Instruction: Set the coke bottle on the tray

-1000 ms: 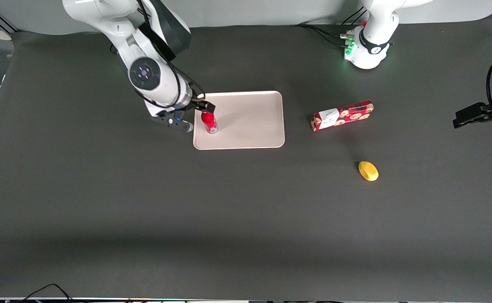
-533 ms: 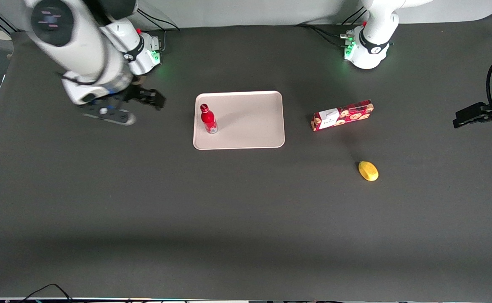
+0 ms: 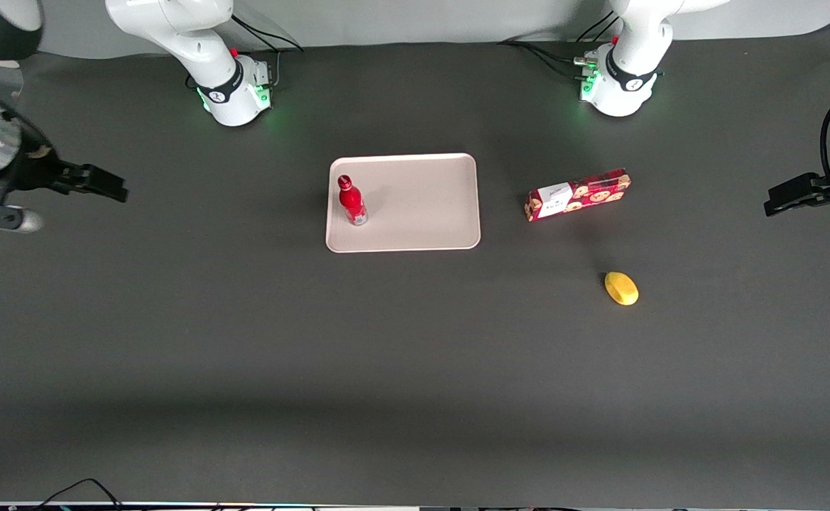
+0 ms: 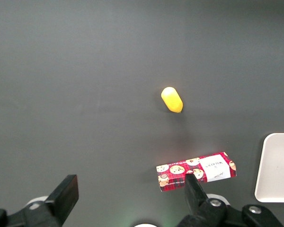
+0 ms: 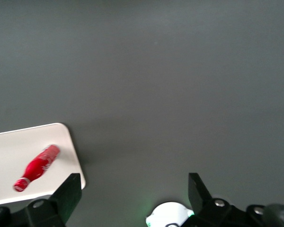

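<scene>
Coke bottle (image 3: 351,201) stands upright on the tray (image 3: 422,206), close to the rim at the working arm's end, nothing touching it; the right wrist view shows the same bottle (image 5: 36,168) on the tray (image 5: 4,156). Gripper (image 3: 106,189) hangs well apart from the tray, out at the working arm's end of the table, above bare mat; fingers (image 5: 68,191) spread wide apart in the wrist view, holding nothing. Surface is a dark grey matte mat (image 3: 400,355) covering the whole table, flat, a broad soft shadow band across the part nearest the front camera. Red cookie box (image 3: 577,194) lies flat toward the parked arm's end, well apart from the tray; a yellow lemon (image 3: 621,288) sits nearer the front camera than the box. Both arm bases (image 3: 233,89) show green lights along the edge farthest from the camera, with black cables (image 3: 549,57) running there. Pale grey wall (image 3: 415,18) above that edge.
</scene>
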Available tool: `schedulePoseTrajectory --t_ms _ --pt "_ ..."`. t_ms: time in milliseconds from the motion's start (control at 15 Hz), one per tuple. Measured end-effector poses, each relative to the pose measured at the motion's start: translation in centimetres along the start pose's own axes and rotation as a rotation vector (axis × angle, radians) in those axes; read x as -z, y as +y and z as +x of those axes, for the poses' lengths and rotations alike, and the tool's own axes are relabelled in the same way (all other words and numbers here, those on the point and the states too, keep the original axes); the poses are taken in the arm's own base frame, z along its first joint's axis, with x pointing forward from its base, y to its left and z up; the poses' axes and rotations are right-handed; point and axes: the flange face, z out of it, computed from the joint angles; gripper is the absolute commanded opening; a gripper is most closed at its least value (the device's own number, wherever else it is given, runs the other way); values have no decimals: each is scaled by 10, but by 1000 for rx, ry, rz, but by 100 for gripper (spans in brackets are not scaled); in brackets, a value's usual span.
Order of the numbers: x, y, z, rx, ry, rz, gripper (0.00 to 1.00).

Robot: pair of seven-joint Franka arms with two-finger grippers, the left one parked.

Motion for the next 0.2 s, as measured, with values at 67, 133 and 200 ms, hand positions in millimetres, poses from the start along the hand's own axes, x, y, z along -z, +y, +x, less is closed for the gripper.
schedulePoseTrajectory --t_ms 67,133,200 --pt "0 16 4 -2 0 4 100" --pt "0 25 5 0 1 6 100" --pt "1 27 6 0 5 7 100"
